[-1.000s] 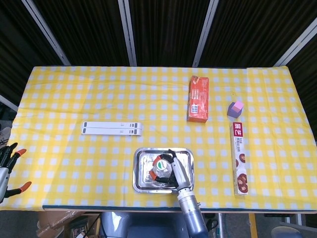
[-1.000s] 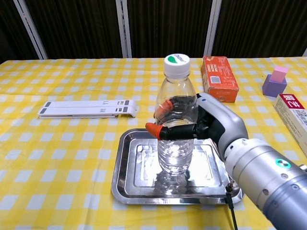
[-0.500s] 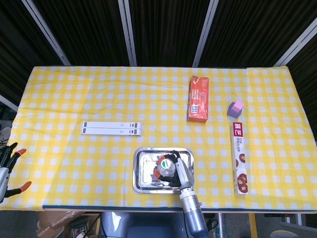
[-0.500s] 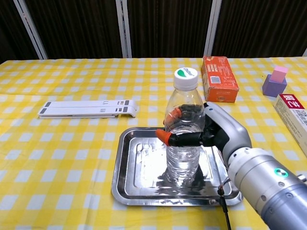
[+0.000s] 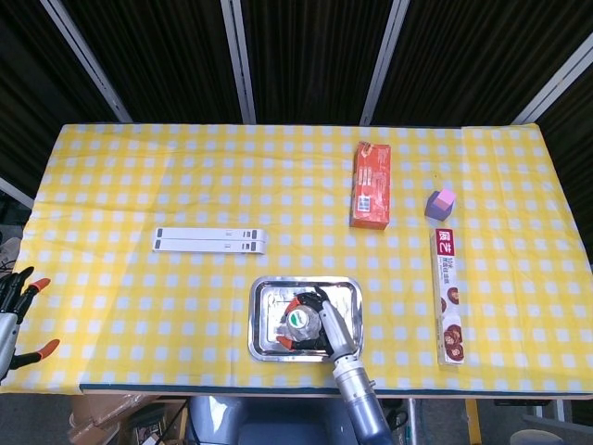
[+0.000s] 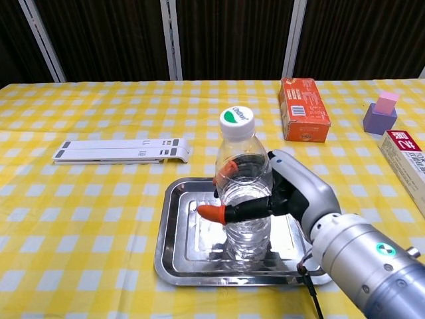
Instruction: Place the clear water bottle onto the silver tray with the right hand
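Note:
The clear water bottle (image 6: pixel 243 199) with a white cap stands upright on the silver tray (image 6: pixel 184 246), its base touching the tray floor. My right hand (image 6: pixel 282 196) is open around its middle, orange-tipped fingers on either side of its body. From the head view the bottle (image 5: pixel 300 320) shows cap-up inside the tray (image 5: pixel 269 297), with the right hand (image 5: pixel 326 326) against it. My left hand (image 5: pixel 13 311) hangs at the far left edge of the table, fingers spread and holding nothing.
A white folded stand (image 5: pixel 210 240) lies left of the tray. An orange box (image 5: pixel 370 184), a purple block (image 5: pixel 439 202) and a long biscuit box (image 5: pixel 448 295) occupy the right side. The table's near edge (image 5: pixel 185 387) runs just below the tray.
The bottle has come down onto the tray floor and shifted slightly left between the right hand's opened fingers. The left hand has not moved.

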